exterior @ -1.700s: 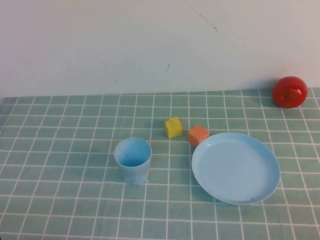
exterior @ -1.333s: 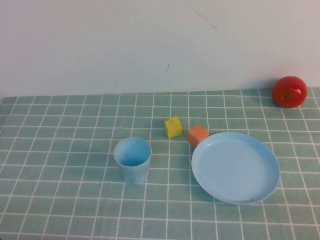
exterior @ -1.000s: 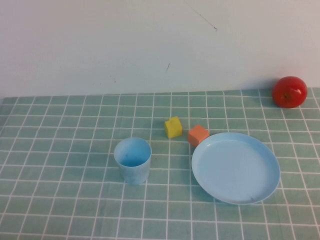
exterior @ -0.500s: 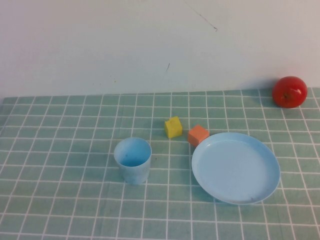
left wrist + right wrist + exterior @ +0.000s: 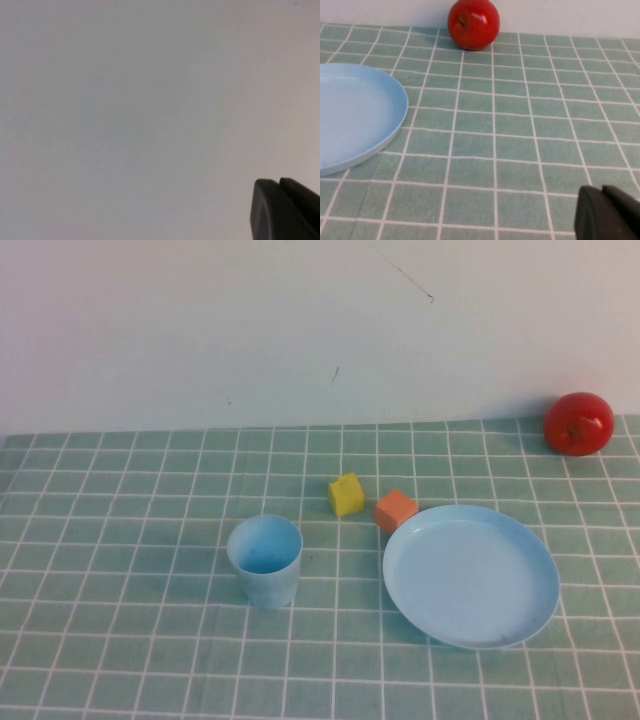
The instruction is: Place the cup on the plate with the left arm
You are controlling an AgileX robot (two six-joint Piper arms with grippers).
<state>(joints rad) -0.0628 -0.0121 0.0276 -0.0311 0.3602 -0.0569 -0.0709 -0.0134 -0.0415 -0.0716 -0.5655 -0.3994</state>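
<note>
The light blue cup (image 5: 265,561) stands upright on the green checked cloth, left of centre in the high view. The light blue plate (image 5: 471,574) lies flat to its right, apart from it, and also shows in the right wrist view (image 5: 355,117). Neither arm shows in the high view. My left gripper (image 5: 279,181) shows only as black fingertips pressed together, empty, facing a blank pale wall. My right gripper (image 5: 601,188) also has its fingertips together, empty, high over the cloth to the right of the plate.
A yellow cube (image 5: 347,494) and an orange cube (image 5: 396,510) sit between the cup and the plate, the orange one close to the plate's far rim. A red apple (image 5: 579,423) rests at the back right by the wall and shows in the right wrist view (image 5: 473,23).
</note>
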